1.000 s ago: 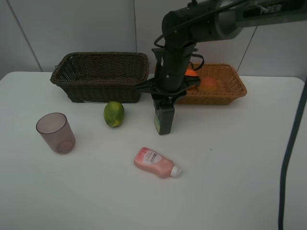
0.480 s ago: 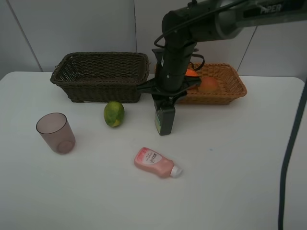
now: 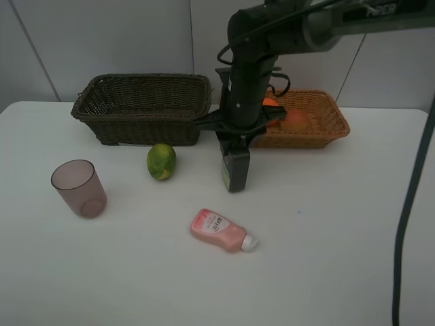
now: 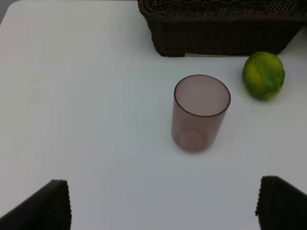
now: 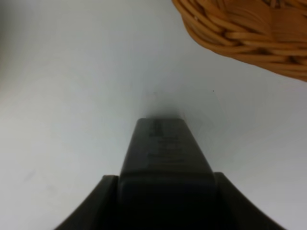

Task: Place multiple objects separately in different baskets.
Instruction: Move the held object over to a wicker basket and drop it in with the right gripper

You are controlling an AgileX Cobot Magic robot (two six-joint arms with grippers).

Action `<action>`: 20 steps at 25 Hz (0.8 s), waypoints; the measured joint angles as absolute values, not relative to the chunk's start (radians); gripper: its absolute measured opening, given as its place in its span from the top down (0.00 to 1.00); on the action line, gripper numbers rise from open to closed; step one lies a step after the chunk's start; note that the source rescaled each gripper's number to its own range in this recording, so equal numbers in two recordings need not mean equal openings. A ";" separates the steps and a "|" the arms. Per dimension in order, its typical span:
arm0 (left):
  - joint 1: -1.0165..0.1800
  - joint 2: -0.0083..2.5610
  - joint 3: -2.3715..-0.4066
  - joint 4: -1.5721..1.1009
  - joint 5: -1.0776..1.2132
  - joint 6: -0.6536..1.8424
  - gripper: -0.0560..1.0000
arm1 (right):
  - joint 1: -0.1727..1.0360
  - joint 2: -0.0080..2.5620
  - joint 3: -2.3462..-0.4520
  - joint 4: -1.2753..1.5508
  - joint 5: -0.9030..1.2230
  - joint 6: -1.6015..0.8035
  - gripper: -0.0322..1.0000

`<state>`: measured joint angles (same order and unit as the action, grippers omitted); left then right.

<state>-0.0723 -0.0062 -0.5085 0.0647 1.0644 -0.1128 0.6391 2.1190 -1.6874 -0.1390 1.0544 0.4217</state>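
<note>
left gripper: fingers wide apart and holding nothing, above bare table on the near side of the cup.
table: smooth, matt white top.
pink bottle: nearest the front edge, lying flat on its side. its long axis runs diagonally, with the white cap pointing near-right and the base far-left. glossy plastic; the pink-and-white label's print is too small to read.
cup: upright at the left, mouth up. translucent mauve plastic, a plain cylinder tapering slightly to the base, no markings.
green fruit: round, with mottled green-yellow skin, on the table just in front of the dark basket and not touching it.
black bottle: rectangular, flat-sided and dark, with its long axis close to vertical. a narrow green-yellow label runs down one side, text unreadable. its base is at the table, between the two baskets; it seems to rest there, though contact is not clear.
right gripper: pointing straight down, fingers clamped on the black bottle's upper end.
right arm: black; the pale lettering on its upper link is too blurred to read.
dark basket: rectangular, deep, dark brown woven wicker, far left, long side facing front.
light basket: rectangular, shallower, orange-tan wicker, far right.
peach: red-yellow, round, inside the light basket.
orange fruit: inside the light basket, mostly hidden behind the arm.
</note>
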 joint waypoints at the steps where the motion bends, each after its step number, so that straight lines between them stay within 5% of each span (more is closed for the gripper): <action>1: -0.072 -0.006 -0.509 0.065 1.064 -0.113 0.00 | 0.642 2.119 -1.711 -0.140 1.084 0.410 0.94; 20: -0.072 -0.006 -0.509 0.065 1.064 -0.113 0.00 | 0.662 2.119 -2.196 -0.140 1.193 0.303 0.94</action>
<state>-0.0723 -0.0062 -0.5085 0.0647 1.0644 -0.1128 0.6619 2.1190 -2.1959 -0.1403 1.1930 0.3026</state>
